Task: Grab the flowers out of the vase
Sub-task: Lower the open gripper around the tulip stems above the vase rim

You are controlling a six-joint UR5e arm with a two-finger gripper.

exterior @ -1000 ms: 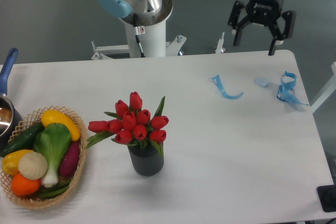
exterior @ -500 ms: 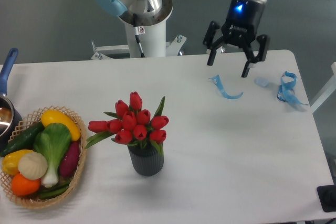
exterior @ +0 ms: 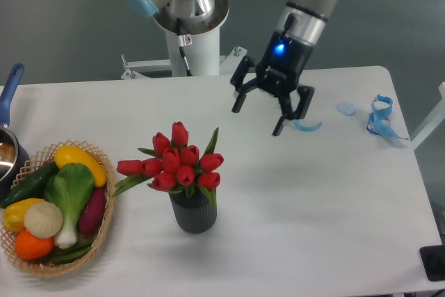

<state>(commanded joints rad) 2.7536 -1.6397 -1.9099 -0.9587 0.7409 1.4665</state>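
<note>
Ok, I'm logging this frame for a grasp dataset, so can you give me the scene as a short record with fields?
claw: open, in the air above the table, up and right of the flowers, holding nothing
flowers: red tulips, upright in the vase
vase: dark ribbed pot, standing on the white table
basket: wicker, at the left, filled with vegetables
other: blue ribbon scraps at the far right
task state: flowers not yet grasped

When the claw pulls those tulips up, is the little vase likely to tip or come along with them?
Possibly. The vase looks small under a wide, spreading bunch, so it may be top-heavy. The flowers sit snugly in its mouth and could drag it upward. The open claw hovers right of the bunch, touching nothing.
</note>
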